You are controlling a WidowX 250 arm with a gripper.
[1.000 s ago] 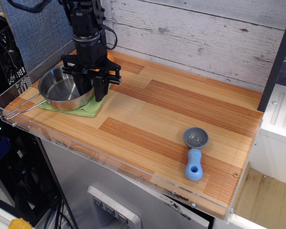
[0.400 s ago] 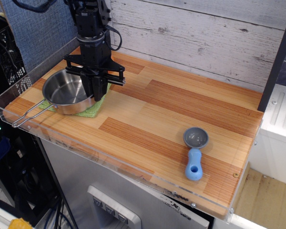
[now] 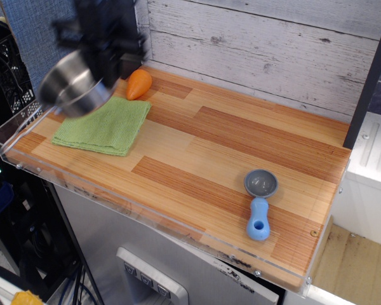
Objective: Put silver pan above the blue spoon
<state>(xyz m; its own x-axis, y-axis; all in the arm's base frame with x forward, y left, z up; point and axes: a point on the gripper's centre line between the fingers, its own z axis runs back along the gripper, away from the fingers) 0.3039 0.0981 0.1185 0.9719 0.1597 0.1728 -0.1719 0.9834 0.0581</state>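
Above table [image 3: 241, 146], silver pan [image 3: 73, 89] in gripper [image 3: 106, 68]

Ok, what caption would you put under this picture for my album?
Gripper lifts the silver pan off the green cloth, far from the blue spoon.

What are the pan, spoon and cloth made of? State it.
Silver pan: polished metal, probably steel, by its bright reflections, though motion-blurred. Blue spoon: matte plastic, smooth moulded light-blue handle, grey bowl. Green cloth: soft woven fabric, with a visible textured weave.
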